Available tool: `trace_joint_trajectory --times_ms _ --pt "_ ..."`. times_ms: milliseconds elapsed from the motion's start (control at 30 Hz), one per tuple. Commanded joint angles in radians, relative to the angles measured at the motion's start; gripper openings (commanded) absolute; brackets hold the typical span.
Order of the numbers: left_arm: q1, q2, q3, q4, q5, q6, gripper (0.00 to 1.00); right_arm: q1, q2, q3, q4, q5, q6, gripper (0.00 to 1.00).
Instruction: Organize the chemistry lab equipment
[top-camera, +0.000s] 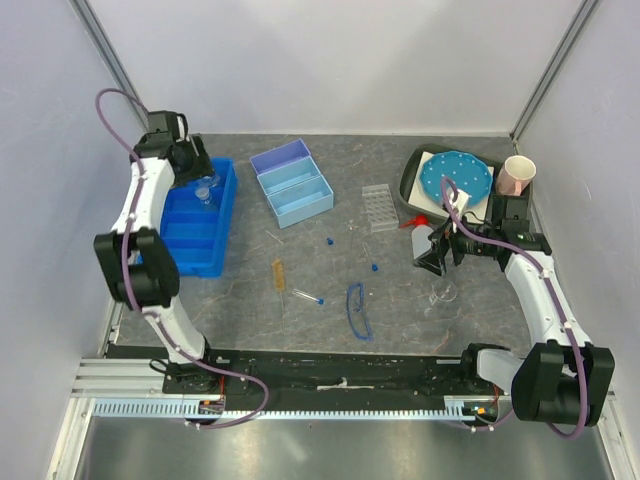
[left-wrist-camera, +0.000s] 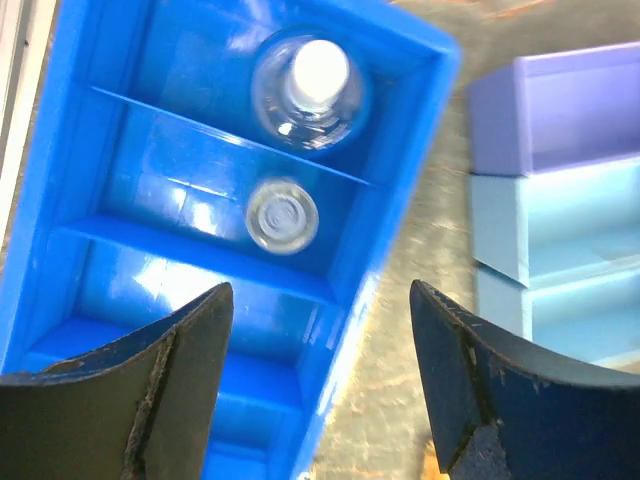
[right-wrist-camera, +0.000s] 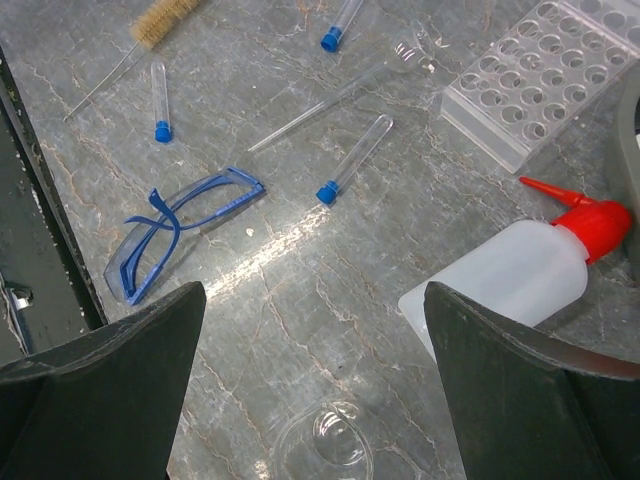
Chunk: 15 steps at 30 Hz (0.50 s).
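Grey marbled tabletop (top-camera: 250, 322) between pale walls (top-camera: 330, 60) bears safety glasses (right-wrist-camera: 175, 232); left tool (left-wrist-camera: 320, 290) and right tool (right-wrist-camera: 315, 290) gape apart.

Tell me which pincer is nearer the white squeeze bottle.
Right. The right pincer hangs open just above the squeeze bottle, which lies slightly to one side of it. The left pincer is at the opposite side, over the blue tray.

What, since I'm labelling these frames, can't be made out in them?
- Right wrist: glass flask cut off by the bottom edge; squeeze bottle base hidden behind a finger.
- Left wrist: blue tray near compartments hidden by the fingers; picture blurred.
- Top: two blue specks too small to identify.
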Motion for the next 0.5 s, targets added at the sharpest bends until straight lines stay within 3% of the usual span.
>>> trace_joint_trajectory --times_ms 0,100,233,400,467 --pt "0.003 -0.268 -0.099 0.05 0.109 0.028 0.78 0.001 -0.043 0.038 0.008 0.006 -0.042 0.98" --pt "0.003 -0.481 -0.263 0.155 0.24 0.032 0.83 0.001 -0.048 0.093 0.01 0.096 0.04 0.98" --pt "0.002 -0.771 -0.547 0.31 0.415 0.014 1.0 0.001 -0.055 0.195 -0.041 0.251 0.108 0.98" --pt "0.003 -0.983 -0.751 0.424 0.703 -0.078 1.0 0.001 -0.051 0.258 -0.203 0.247 0.044 0.98" --pt "0.0 -1.066 -0.836 0.458 0.753 -0.098 0.99 0.001 -0.037 0.258 -0.3 0.271 -0.022 0.98"
